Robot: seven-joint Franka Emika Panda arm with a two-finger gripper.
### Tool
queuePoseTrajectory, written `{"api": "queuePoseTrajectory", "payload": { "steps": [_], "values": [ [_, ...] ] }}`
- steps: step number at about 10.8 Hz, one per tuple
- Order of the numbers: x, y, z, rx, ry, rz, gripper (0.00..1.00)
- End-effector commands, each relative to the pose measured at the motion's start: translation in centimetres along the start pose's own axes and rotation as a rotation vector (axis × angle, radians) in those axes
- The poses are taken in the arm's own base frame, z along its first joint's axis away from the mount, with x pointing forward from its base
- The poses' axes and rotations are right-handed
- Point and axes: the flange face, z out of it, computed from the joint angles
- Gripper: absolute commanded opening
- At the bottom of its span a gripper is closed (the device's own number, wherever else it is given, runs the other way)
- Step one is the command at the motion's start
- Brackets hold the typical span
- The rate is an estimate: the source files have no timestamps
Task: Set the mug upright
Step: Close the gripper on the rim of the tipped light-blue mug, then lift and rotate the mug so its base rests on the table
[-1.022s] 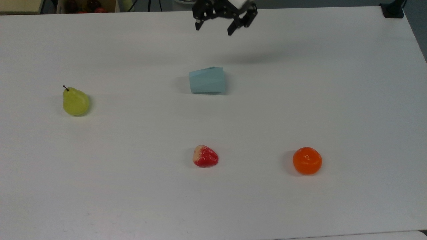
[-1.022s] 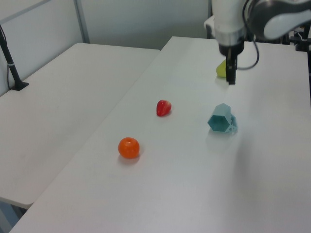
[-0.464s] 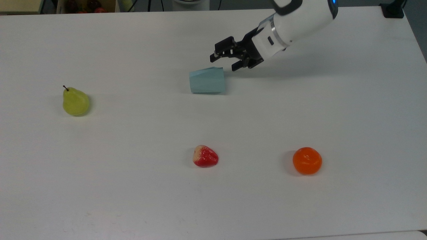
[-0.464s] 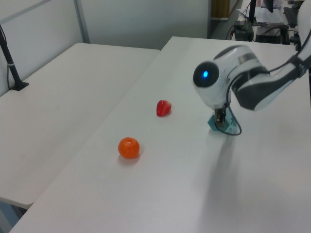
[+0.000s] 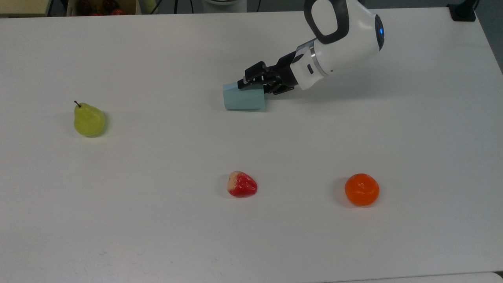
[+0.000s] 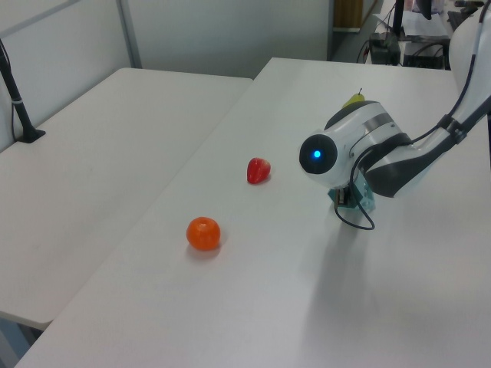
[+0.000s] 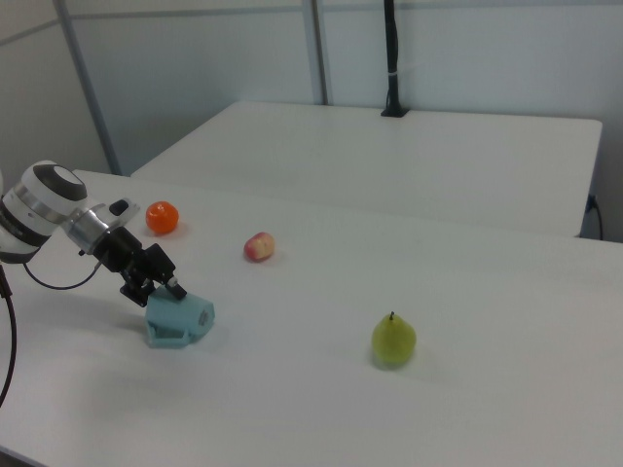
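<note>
Going from the top view's left, the pear (image 5: 89, 120) sits well apart from everything else, with a broad stretch of bare desk (image 5: 157, 236) around it. Next comes the mug (image 5: 244, 96), lying on its side near the middle of the far half of the desk, its narrow base toward the top view's left and its wide mouth toward the top view's right. In the right view its closed base faces the pear.

My hand (image 5: 257, 82) is at the mug's mouth end, low and tilted, with my fingers (image 7: 167, 284) touching the upper rim. I cannot tell whether they are closed on the wall or merely resting against it.

I judge the mug to be light and stiff, with smooth angled facets that could slip or twist under a pinch. The best hold, to my mind, is across the rim wall, one finger inside and one outside, then a rotation about the base. A poor grip would probably just roll it along the desk.

Nearer the camera, the strawberry (image 5: 242, 184) and then the orange (image 5: 362, 190) lie well clear of the mug. The desk's far edge (image 5: 157, 15) is not close, so there is open room on every side for tipping the mug up.
</note>
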Motion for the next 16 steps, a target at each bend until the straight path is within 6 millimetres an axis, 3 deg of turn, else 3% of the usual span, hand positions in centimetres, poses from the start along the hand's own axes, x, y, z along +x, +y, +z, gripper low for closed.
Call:
{"api": "queuePoseTrajectory", "payload": {
  "steps": [1, 4, 7, 9, 12, 14, 15, 16],
  "values": [
    [0.2, 0.9, 0.4, -0.023, -0.017, 0.018, 0.42],
    [0.3, 3.5, 0.4, -0.009, -0.058, 0.074, 0.29],
    [0.7, 7.8, -0.2, 0.078, -0.115, 0.142, 0.0],
    [0.6, 9.1, 0.1, 0.12, -0.135, 0.1, 0.0],
    [0.0, 12.8, -0.9, 0.248, -0.138, 0.057, 0.0],
    [1.0, 14.9, -2.2, 0.492, -0.044, 0.074, 0.0],
    [1.6, 15.6, -1.8, 0.574, -0.012, 0.062, 0.0],
    [2.2, 15.3, -1.9, 0.616, 0.04, 0.028, 0.0]
  ]
}}
